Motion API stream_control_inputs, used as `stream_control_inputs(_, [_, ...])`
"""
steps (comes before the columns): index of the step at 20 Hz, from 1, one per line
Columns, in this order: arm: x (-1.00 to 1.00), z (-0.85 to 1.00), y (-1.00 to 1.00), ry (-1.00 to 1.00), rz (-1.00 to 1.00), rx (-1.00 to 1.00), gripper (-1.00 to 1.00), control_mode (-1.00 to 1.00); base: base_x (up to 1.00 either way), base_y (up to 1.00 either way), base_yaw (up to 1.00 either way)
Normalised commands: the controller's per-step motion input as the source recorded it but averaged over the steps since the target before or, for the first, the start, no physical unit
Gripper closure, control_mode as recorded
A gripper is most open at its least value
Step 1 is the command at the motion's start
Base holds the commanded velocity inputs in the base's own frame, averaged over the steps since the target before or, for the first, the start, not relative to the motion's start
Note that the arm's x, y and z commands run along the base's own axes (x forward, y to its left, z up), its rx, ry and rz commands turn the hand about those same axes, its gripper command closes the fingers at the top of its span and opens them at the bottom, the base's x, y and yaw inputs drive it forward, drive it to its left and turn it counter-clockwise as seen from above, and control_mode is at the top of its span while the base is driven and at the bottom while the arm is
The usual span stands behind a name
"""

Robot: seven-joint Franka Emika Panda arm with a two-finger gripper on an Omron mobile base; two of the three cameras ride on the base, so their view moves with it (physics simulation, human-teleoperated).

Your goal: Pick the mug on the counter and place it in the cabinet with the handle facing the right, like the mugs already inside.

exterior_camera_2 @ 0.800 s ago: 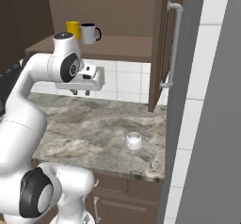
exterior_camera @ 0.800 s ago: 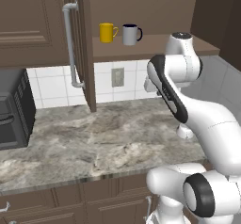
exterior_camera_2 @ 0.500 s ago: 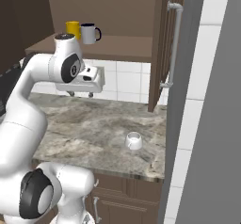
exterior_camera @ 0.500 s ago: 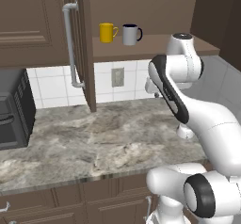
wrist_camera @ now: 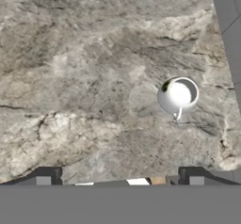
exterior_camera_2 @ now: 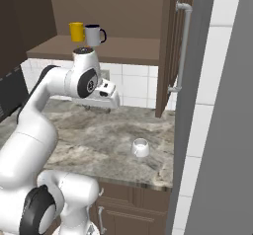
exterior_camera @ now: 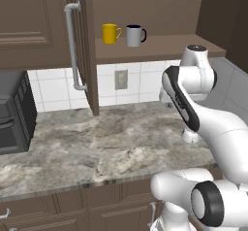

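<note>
— Where's the mug (exterior_camera_2: 141,147)?
— You'll find it on the counter (exterior_camera_2: 99,135), near its front edge and right end.
— The mugs (exterior_camera_2: 88,33)?
— Side by side on the cabinet (exterior_camera_2: 123,49) shelf, toward its left end.

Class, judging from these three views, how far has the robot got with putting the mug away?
Nothing is done: the white mug stands on the counter. In hand: the open gripper hangs above it, holding nothing. Left: grasp and shelve it beside the yellow mug and grey mug, handle right.
</note>
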Motion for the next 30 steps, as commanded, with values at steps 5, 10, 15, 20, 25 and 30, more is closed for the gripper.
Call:
stream_control_inputs(5, [-0.01,-0.51,-0.43,0.00,-0.13,0.00,-1.00,-1.00,0.00,0.00,0.00])
stream_control_inputs(10, [0.00,-0.54,-0.47,0.01,-0.09,0.00,-1.00,-1.00,0.00,0.00,0.00])
stream_control_inputs(15, [0.04,-0.48,-0.33,0.05,-0.04,0.00,-1.00,-1.00,0.00,0.00,0.00])
stream_control_inputs(20, [0.07,-0.40,-0.26,0.03,0.00,0.01,-1.00,-1.00,0.00,0.00,0.00])
stream_control_inputs(25, [0.06,-0.26,-0.22,0.01,0.00,0.01,-1.00,-1.00,0.00,0.00,0.00])
stream_control_inputs(30, [0.00,-0.31,-0.06,0.05,0.00,0.00,-1.00,-1.00,0.00,0.00,0.00])
